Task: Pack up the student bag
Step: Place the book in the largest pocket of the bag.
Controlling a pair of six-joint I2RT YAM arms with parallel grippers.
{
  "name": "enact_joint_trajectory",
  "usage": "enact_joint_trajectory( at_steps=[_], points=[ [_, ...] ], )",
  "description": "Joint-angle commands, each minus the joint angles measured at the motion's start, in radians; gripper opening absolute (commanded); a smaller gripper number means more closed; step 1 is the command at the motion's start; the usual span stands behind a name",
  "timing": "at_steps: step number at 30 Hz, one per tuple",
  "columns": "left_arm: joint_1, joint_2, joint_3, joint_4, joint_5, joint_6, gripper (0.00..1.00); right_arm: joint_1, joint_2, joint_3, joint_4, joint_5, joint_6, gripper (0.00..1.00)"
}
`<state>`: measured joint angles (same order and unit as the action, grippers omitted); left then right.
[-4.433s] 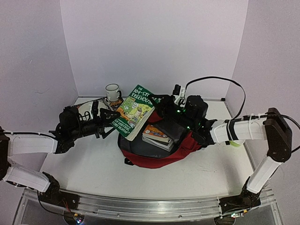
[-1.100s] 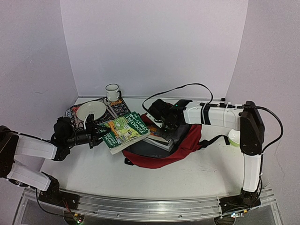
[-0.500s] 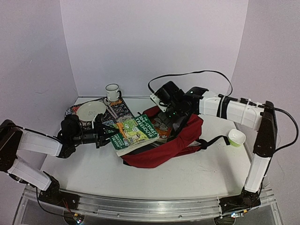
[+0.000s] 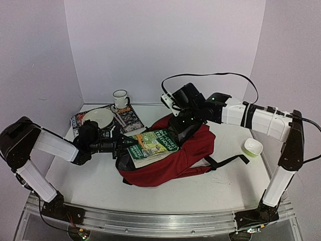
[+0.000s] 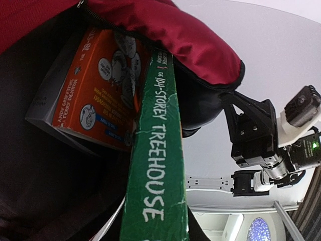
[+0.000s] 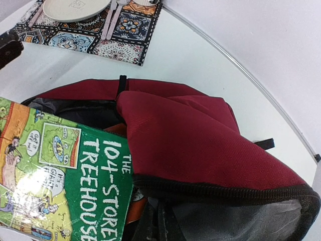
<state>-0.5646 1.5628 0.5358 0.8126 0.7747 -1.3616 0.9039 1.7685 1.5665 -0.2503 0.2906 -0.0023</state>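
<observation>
Bag [image 4: 186, 156] lies mid-table, its mouth facing left. Your left gripper [image 4: 124, 143] is clamped on the green book's [image 4: 153, 145] outer edge, so the book can slide in cover-up beside the orange book [image 5: 95, 95]. Your right gripper [image 4: 181, 122] is pinched fully closed on the flap [image 6: 190, 145], raising it to hold the mouth wide.

3 bks [image 4: 153, 145] [image 5: 95, 90]; 1 ea: bag [image 4: 175, 160], mug [image 4: 120, 98], plate [image 4: 98, 118], bowl [image 4: 252, 147]

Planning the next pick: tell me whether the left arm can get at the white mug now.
Probably not yet: the left gripper is shut on the green Treehouse book, partly inside the student bag. The white mug stands unobstructed.
</observation>
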Motion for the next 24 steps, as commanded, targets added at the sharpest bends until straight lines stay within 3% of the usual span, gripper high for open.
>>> enact_joint_trajectory(
  at_steps=[1, 9, 19, 24],
  points=[
    [-0.037, -0.009, 0.018, 0.095, 0.026, -0.052, 0.00, 0.010, -0.084, -0.002, 0.130, -0.003, 0.033, 0.00],
    [-0.063, 0.004, -0.019, 0.096, -0.024, -0.052, 0.00, 0.009, -0.081, -0.018, 0.177, -0.038, 0.048, 0.00],
    [0.001, -0.009, 0.056, 0.100, -0.188, -0.046, 0.00, 0.010, -0.134, -0.145, 0.224, -0.182, 0.112, 0.00],
    [-0.012, 0.066, 0.135, 0.101, -0.215, -0.047, 0.00, 0.010, -0.152, -0.196, 0.265, -0.246, 0.137, 0.00]
  ],
)
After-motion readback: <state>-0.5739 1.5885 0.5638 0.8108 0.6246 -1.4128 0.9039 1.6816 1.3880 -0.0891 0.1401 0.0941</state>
